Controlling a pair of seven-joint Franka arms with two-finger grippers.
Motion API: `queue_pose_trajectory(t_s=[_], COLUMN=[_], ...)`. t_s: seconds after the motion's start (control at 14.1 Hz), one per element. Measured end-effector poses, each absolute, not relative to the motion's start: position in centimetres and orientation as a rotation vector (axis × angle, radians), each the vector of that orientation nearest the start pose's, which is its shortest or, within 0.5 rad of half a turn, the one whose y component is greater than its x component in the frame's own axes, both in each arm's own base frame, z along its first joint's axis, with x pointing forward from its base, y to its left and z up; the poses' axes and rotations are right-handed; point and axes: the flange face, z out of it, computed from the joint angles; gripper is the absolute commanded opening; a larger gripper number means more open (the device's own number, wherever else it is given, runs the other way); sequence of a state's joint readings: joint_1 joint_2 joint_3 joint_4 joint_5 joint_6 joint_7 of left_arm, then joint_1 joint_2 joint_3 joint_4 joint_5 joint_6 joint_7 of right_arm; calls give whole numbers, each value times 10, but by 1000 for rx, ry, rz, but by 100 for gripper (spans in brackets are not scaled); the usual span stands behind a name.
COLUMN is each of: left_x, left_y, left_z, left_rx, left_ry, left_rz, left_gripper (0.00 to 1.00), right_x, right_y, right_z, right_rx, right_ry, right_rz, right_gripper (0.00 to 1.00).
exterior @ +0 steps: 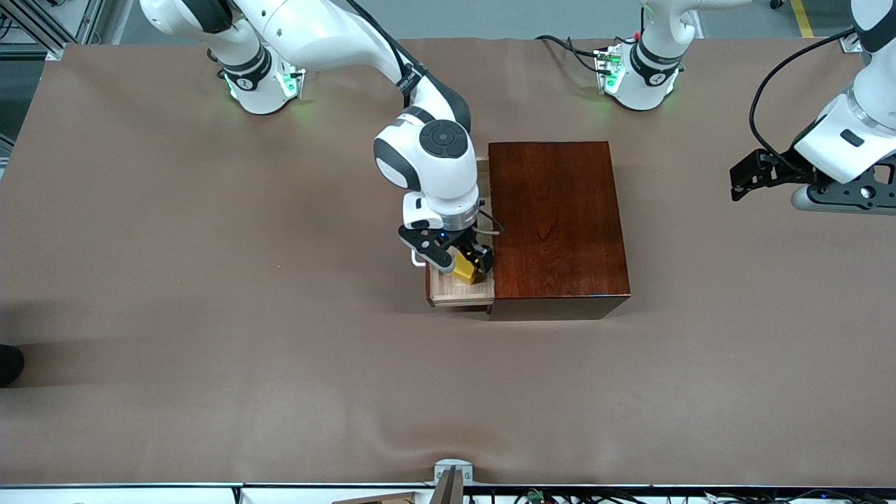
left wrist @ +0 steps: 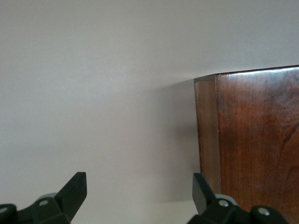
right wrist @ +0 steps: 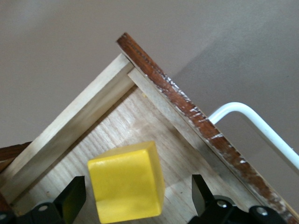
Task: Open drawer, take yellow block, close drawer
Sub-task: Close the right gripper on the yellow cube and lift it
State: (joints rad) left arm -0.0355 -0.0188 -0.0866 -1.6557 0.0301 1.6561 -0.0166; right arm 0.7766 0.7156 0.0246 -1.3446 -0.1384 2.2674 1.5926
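The dark reddish-brown wooden box (exterior: 556, 217) stands mid-table, and its drawer (exterior: 458, 297) is pulled out toward the right arm's end. Inside it the yellow block (exterior: 464, 268) rests on the pale wood floor (right wrist: 112, 135). My right gripper (exterior: 458, 264) is lowered into the drawer and open, its fingers straddling the yellow block (right wrist: 127, 186) with a gap on each side. The white handle (right wrist: 252, 121) curves off the drawer front (right wrist: 187, 107). My left gripper (exterior: 740, 180) waits open in the air toward the left arm's end; its wrist view shows the box (left wrist: 252, 140) beside the left gripper (left wrist: 138, 186).
Brown cloth covers the whole table (exterior: 210, 280). Cables (exterior: 574, 52) lie by the left arm's base. A small metal bracket (exterior: 451, 476) sits at the table edge nearest the front camera.
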Motion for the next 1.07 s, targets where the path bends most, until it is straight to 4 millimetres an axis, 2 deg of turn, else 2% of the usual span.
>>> queue_pose_trajectory(t_s=[0.21,0.43,0.78,0.92,1.07], left_x=[551,551,551,551,551], left_y=[-65,-65,-67,-67,-67], left_z=[602,602,602,602,602], left_rx=[-3107,-3107,-3106,-3107,-3107], left_ry=[168,168,172,169,168], left_rz=[-33,-33,-33,-33,-34], left_gripper=[100,100,100,100,100], right_x=[533,534,534,535,536], right_y=[536,537,538,540,541], right_z=[324,326,332,346,368], right_rx=[-2783,-2781,-2779,-2798,-2817], right_ry=[1040,1039,1038,1053,1074], right_rz=[-258,-261,-261,-253,-239], right_gripper=[45,32,32,32,32])
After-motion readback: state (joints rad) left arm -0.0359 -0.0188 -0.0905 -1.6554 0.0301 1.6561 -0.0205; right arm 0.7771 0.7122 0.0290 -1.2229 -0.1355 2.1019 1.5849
